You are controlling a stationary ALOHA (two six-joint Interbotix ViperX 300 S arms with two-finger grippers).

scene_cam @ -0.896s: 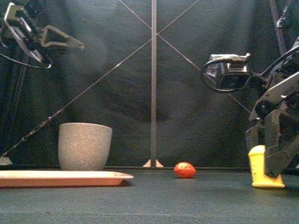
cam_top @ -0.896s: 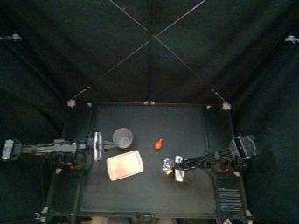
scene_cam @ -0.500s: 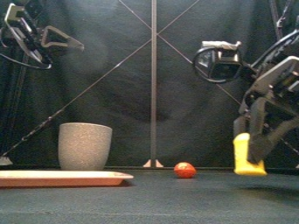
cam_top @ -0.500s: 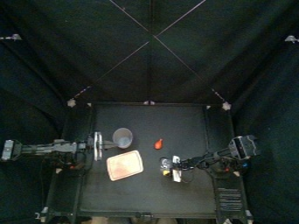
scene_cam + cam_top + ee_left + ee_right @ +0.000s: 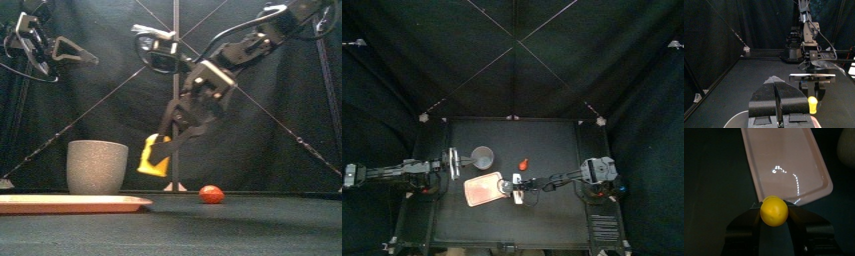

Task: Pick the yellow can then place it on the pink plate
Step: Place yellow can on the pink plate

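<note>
While aloft, yellow can [image 5: 154,158] aslant.

No legible text, label, brand, number or sign in any view; yellow can [image 5: 154,157], centre of front view, shows no readable print.

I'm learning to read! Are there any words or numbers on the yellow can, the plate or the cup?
None: no words, numbers or signs can be read.
The can is plain yellow where it shows.
The plate is plain pink.
The cup is only speckled grey.
</note>
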